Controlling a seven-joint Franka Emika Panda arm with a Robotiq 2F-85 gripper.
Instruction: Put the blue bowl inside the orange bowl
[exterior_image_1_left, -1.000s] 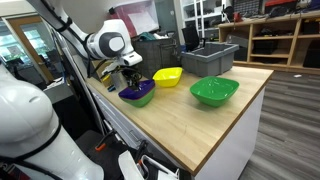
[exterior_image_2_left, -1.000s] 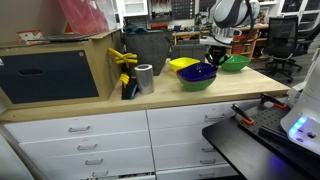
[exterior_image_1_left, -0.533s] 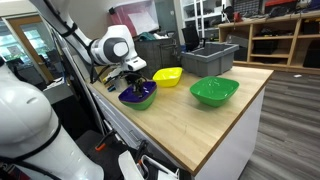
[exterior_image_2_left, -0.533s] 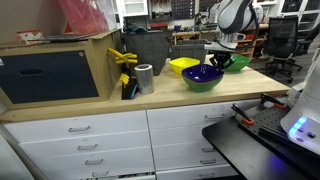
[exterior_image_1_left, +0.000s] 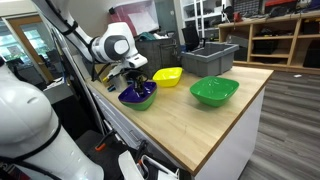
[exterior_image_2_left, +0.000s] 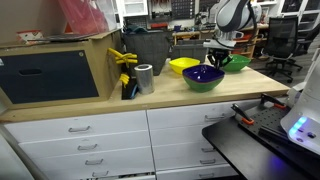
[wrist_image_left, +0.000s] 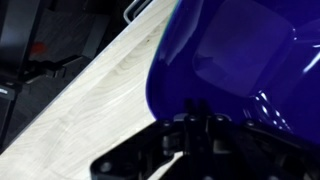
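Note:
The blue bowl (exterior_image_1_left: 138, 94) sits nested in a green bowl (exterior_image_1_left: 146, 102) near the wooden counter's end; it also shows in an exterior view (exterior_image_2_left: 205, 74) and fills the wrist view (wrist_image_left: 240, 60). My gripper (exterior_image_1_left: 133, 80) comes down from above and is starting to open at the blue bowl's rim, as both the exterior view (exterior_image_2_left: 217, 61) and the wrist view (wrist_image_left: 190, 125) show. No orange bowl is in view.
A yellow bowl (exterior_image_1_left: 167, 76) stands just behind the blue one. A larger green bowl (exterior_image_1_left: 214, 91) sits further along the counter (exterior_image_1_left: 190, 125). A grey bin (exterior_image_1_left: 210, 58) stands at the back. A metal can (exterior_image_2_left: 145, 78) and yellow clamps (exterior_image_2_left: 124, 68) stand beside a box.
The blue bowl and the green bowl under it have slid a short way along the counter with my gripper, then stopped.

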